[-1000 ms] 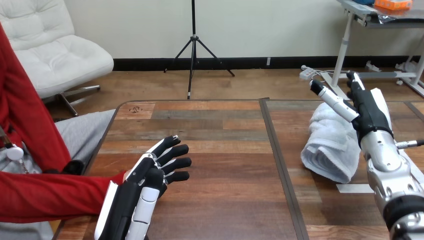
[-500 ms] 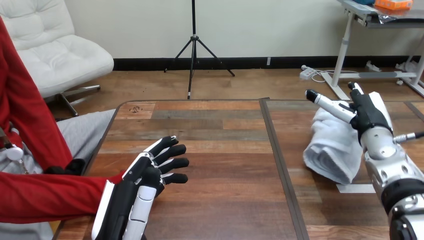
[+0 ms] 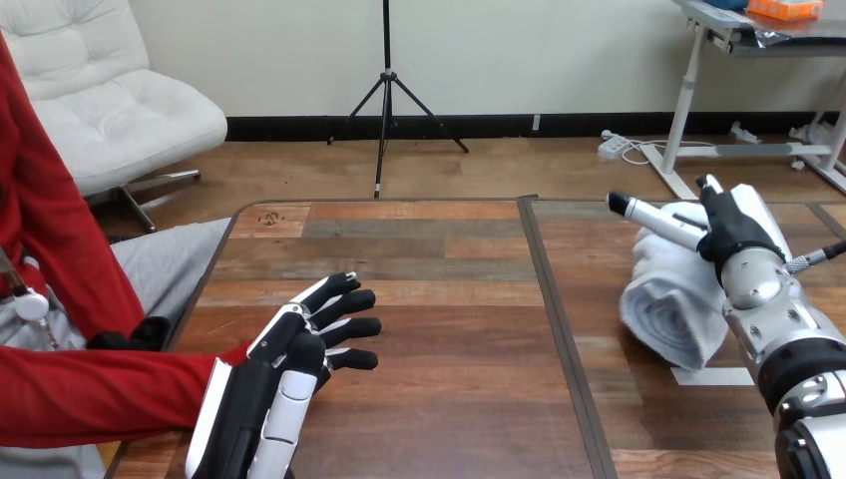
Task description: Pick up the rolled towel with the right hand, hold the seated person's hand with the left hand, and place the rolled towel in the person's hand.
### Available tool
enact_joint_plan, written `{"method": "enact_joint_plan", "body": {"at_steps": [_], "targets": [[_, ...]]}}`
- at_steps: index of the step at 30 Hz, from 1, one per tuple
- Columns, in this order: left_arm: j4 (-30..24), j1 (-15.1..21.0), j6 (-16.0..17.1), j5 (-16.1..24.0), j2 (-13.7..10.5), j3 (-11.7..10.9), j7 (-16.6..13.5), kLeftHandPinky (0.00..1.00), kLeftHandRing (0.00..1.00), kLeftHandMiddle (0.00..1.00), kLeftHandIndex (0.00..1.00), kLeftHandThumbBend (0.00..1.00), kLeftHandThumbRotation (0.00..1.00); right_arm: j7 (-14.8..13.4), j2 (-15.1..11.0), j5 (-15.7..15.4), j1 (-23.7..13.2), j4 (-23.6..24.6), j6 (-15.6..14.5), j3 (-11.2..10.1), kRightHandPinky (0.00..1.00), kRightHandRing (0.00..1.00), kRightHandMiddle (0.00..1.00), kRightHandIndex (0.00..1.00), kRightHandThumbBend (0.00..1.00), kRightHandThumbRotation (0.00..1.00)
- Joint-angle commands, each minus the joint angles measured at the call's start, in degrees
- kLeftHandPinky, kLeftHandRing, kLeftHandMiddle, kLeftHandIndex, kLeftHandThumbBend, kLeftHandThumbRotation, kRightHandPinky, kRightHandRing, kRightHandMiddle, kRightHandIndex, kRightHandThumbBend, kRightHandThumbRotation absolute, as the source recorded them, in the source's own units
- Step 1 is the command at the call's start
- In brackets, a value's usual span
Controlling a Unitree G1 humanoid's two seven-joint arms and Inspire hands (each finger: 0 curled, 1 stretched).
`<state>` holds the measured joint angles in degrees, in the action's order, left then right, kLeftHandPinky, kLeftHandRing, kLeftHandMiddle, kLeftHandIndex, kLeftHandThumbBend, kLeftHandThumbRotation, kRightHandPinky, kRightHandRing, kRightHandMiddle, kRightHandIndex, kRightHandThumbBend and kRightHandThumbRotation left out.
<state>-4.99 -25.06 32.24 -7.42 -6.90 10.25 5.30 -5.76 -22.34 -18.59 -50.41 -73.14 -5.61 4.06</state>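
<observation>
The rolled white towel [image 3: 670, 304] lies on the right half of the wooden table [image 3: 449, 299], its spiral end turned toward me. My right hand [image 3: 736, 238] rests on the towel's far upper side, open, with the thumb [image 3: 653, 214] sticking out to the left above the roll. My left hand [image 3: 289, 374] hovers open at the lower left, fingers [image 3: 349, 327] stretched out well above the table. The person's red sleeve [image 3: 100, 394] reaches in from the left and ends under that hand. The person's hand is hidden beneath it, so I cannot tell if they touch.
A dark seam [image 3: 557, 329] splits the table into left and right halves. A white tape mark [image 3: 710, 376] sits on the tabletop just in front of the towel. The person sits at the left edge.
My right hand has come down onto the towel, and the roll has shifted a little to the right, turning its end toward me. The left hand has hardly moved.
</observation>
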Motion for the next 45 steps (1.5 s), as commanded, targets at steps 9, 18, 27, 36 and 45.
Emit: {"method": "enact_joint_plan", "body": {"at_steps": [9, 18, 27, 36, 45], "targets": [[-3.57, 2.29, -0.08, -0.96, 2.44, -0.55, -0.14, 0.6, 0.71, 0.75, 0.75, 0.66, 0.86, 0.61, 1.71, -1.49, -3.01, -1.43, -4.8, 2.73, 0.92, 0.99, 1.0, 1.0, 1.0, 0.67], [-3.86, 2.17, -0.39, -1.39, 2.15, -0.41, 0.22, 0.6, 0.72, 0.76, 0.72, 0.67, 0.83, 1.18, 2.36, -3.47, -2.55, -1.65, -7.55, 5.28, 0.97, 1.0, 1.0, 1.0, 1.0, 0.67], [-4.35, 1.85, -0.4, -1.3, 1.96, -0.47, 0.32, 0.64, 0.74, 0.75, 0.67, 0.57, 0.77, -0.12, 3.02, -3.5, -1.99, -1.67, -8.69, 5.77, 0.98, 1.0, 1.0, 1.0, 1.0, 0.65], [-5.18, 1.21, -0.72, -1.54, 1.71, -0.57, 0.59, 0.65, 0.75, 0.75, 0.64, 0.53, 0.75, -0.41, 3.63, -5.65, -2.02, -1.87, -10.9, 8.2, 1.0, 1.0, 1.0, 1.0, 1.0, 0.63], [-5.7, 0.77, -0.88, -1.56, 1.54, -0.73, 0.77, 0.66, 0.76, 0.75, 0.62, 0.5, 0.74, 4.01, 4.39, -11.4, -2.88, -2.9, -15.59, 14.33, 1.0, 1.0, 1.0, 1.0, 1.0, 0.71]]}}
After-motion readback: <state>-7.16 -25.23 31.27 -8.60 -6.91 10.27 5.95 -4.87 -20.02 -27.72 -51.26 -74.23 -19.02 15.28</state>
